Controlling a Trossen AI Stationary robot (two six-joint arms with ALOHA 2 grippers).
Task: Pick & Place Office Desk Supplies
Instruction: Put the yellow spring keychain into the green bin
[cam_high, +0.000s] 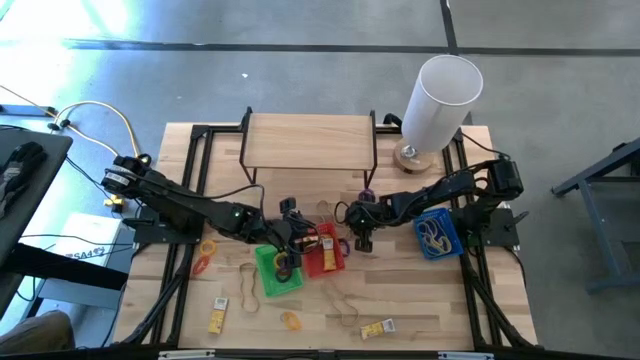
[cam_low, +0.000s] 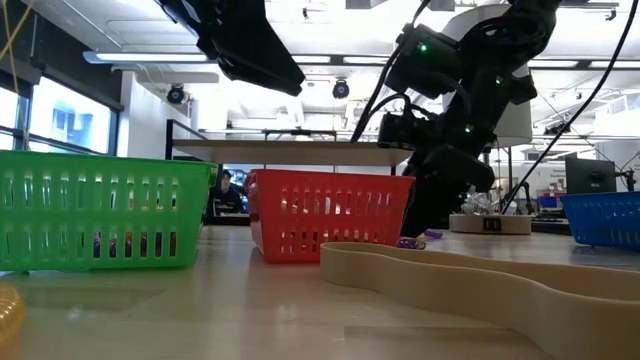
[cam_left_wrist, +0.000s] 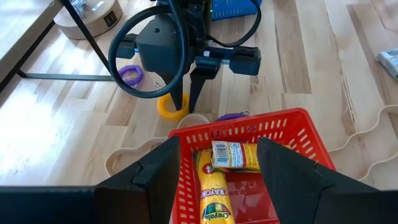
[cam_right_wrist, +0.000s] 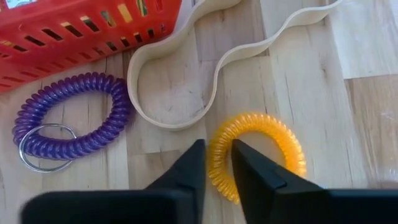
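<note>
A yellow coil ring (cam_right_wrist: 258, 152) lies flat on the wooden table just beyond the red basket (cam_high: 325, 255). My right gripper (cam_right_wrist: 217, 152) points steeply down at it and is shut on its wall; it also shows in the left wrist view, my right gripper (cam_left_wrist: 188, 102). Beside the ring lie a purple coil ring (cam_right_wrist: 71, 118) with a metal key ring and a tan rubber-band loop (cam_right_wrist: 186, 81). My left gripper (cam_left_wrist: 217, 168) hangs open above the red basket (cam_left_wrist: 249, 180), touching nothing. My right gripper pinches the yellow coil ring's wall (cam_right_wrist: 216, 135) on the side nearest the purple coil. One finger stands inside the ring's hole and the other outside it. The fingers come from above, slanting down. The ring lies flat on the table.
A green basket (cam_high: 278, 270) stands left of the red one and a blue basket (cam_high: 437, 235) at the right. A tall white cylinder (cam_high: 440, 100) and a wooden shelf (cam_high: 310, 140) stand at the back. Packets (cam_high: 217, 318) and loose rings lie near the front edge.
</note>
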